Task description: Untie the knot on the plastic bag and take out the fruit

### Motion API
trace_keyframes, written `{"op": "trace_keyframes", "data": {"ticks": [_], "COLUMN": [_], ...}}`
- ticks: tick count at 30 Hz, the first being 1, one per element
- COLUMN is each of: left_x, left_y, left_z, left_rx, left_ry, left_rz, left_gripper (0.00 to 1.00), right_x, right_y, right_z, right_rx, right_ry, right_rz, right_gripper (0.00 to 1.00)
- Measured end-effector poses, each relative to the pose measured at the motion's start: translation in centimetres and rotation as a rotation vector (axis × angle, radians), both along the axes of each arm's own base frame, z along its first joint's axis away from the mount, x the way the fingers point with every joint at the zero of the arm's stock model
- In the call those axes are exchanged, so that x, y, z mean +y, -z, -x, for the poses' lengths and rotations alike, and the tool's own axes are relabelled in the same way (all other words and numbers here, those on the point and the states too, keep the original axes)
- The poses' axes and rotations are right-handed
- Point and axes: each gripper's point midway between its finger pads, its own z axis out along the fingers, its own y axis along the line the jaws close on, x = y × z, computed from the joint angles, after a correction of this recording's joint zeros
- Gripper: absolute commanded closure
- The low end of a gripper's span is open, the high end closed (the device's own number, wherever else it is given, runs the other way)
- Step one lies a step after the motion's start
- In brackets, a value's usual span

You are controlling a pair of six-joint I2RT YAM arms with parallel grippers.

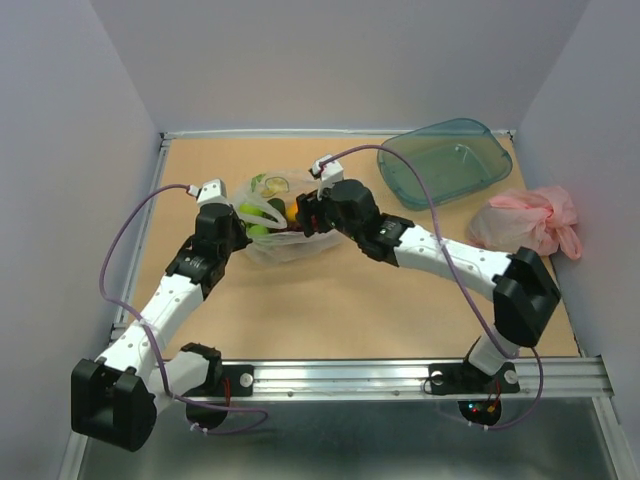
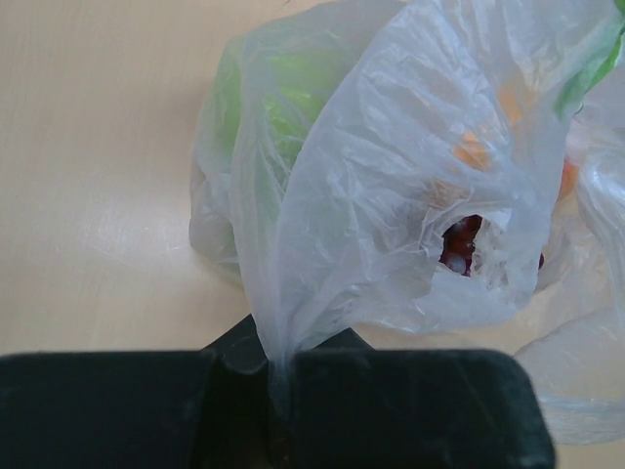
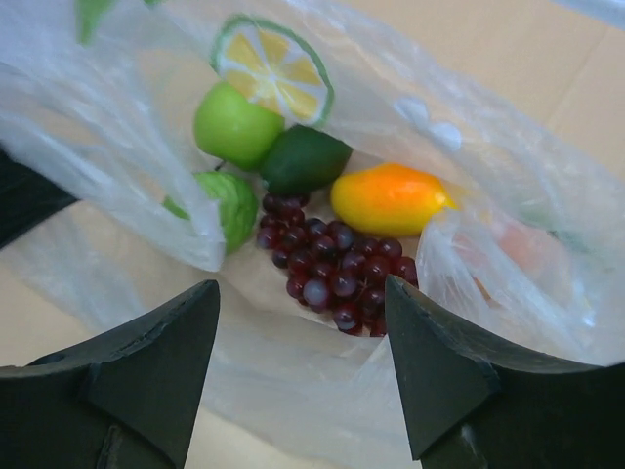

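Holding one side of the plastic bag (image 2: 391, 176), our left hand (image 2: 278, 376) is closed tight on a thin twist of it. The bag sits on the desk (image 1: 330, 310), a bit left of the middle, between our two hands. Its mouth is open and we see no knot in it. Our right hand (image 3: 301, 293) hangs over the open mouth with its two fingers (image 3: 146, 371) spread wide, and it holds nothing.

The fruit (image 3: 337, 278) is all inside the bag, not out yet. We see the purple grapes (image 3: 322, 244) nearest our right hand, the orange-yellow mango (image 3: 391, 198) just right of them, and the green round ones (image 3: 232, 125) on the far side. The teal tray (image 1: 445, 160) waits at the far right, and the pink bag (image 1: 530, 220) lies to the right.

We think some things could go wrong. The plastic is thin, so a hard pull by our left hand could rip it or drag the bag along. If our right hand goes down too low, it could pinch plastic together with the grapes. The mango looks smooth and could slip out of the fingers. If the left hand lets go, the mouth may flop shut.
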Motion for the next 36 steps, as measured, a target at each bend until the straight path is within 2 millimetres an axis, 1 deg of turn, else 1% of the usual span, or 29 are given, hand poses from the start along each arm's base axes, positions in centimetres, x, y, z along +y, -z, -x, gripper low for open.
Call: {"op": "trace_keyframes", "data": {"ticks": [1,2,4,5,7,10,11,13,15,16,18,21,23,24,25,26,27,28,30,31,33,34,35,36], "left_x": [0.0,0.1,0.1,0.2,0.4,0.4,0.3,0.3,0.2,0.2,0.1,0.0,-0.1,-0.2,-0.2,-0.3,-0.3,-0.4,-0.5,-0.5,-0.5,-0.5,-0.5,-0.5], "left_y": [0.0,0.1,0.1,0.2,0.2,0.3,0.4,0.7,1.2,1.5,1.9,2.3,2.5,2.6,2.7,2.8,2.9,3.0,3.3,3.4,3.5,3.6,3.6,3.6], "left_z": [0.0,0.0,0.1,0.1,0.2,0.3,0.3,0.3,0.3,0.3,0.3,0.3,0.3,0.3,0.4,0.4,0.4,0.4,0.4,0.4,0.4,0.4,0.4,0.5], "left_rx": [0.0,0.002,0.004,0.005,0.008,0.014,0.018,0.026,0.043,0.053,0.065,0.079,0.085,0.089,0.094,0.096,0.1,0.103,0.112,0.115,0.121,0.122,0.123,0.124], "left_ry": [0.001,0.001,0.0,-0.003,-0.007,-0.004,-0.001,0.006,0.011,0.015,0.021,0.034,0.041,0.044,0.049,0.052,0.055,0.058,0.062,0.065,0.067,0.068,0.069,0.069], "left_rz": [-0.005,-0.009,-0.018,-0.021,-0.027,-0.03,-0.033,-0.042,-0.05,-0.054,-0.059,-0.064,-0.065,-0.068,-0.068,-0.069,-0.069,-0.068,-0.069,-0.068,-0.07,-0.071,-0.071,-0.071], "left_gripper": [1.0,1.0,1.0,1.0,1.0,1.0,1.0,1.0,1.0,1.0,1.0,1.0,1.0,1.0,1.0,1.0,1.0,1.0,1.0,1.0,1.0,1.0,1.0,1.0], "right_x": [0.2,0.4,0.2,-0.4,-2.0,-4.0,-4.6,-5.4,-5.6,-5.6,-5.3,-4.6,-3.9,-3.3,-2.8,-1.9,-1.2,-0.8,0.2,0.6,1.5,2.1,2.4,2.8], "right_y": [1.2,2.9,7.0,8.8,12.8,17.4,18.5,20.0,20.3,20.1,18.9,15.7,13.2,11.4,10.1,7.9,6.2,5.4,2.6,1.5,0.2,-0.5,-0.4,0.3], "right_z": [-0.4,-0.8,-0.7,-0.2,1.2,3.8,4.6,6.1,7.1,7.4,7.7,7.7,7.5,7.2,7.1,6.7,6.4,6.3,5.9,5.5,4.7,4.0,3.7,2.9], "right_rx": [0.015,0.035,0.095,0.125,0.196,0.281,0.302,0.334,0.342,0.339,0.321,0.269,0.232,0.205,0.187,0.156,0.131,0.118,0.076,0.052,0.022,0.0,-0.004,-0.011], "right_ry": [0.015,0.026,0.047,0.055,0.073,0.085,0.087,0.083,0.074,0.068,0.055,0.03,0.01,-0.004,-0.02,-0.04,-0.058,-0.069,-0.097,-0.103,-0.106,-0.101,-0.098,-0.087], "right_rz": [0.011,0.029,0.065,0.086,0.135,0.183,0.195,0.218,0.226,0.224,0.206,0.155,0.125,0.097,0.081,0.049,0.025,0.013,-0.021,-0.028,-0.035,-0.037,-0.031,-0.007], "right_gripper": [0.28,0.28,0.29,0.29,0.3,0.3,0.3,0.3,0.3,0.3,0.3,0.29,0.28,0.28,0.28,0.28,0.28,0.28,0.29,0.32,0.37,0.42,0.44,0.45]}}
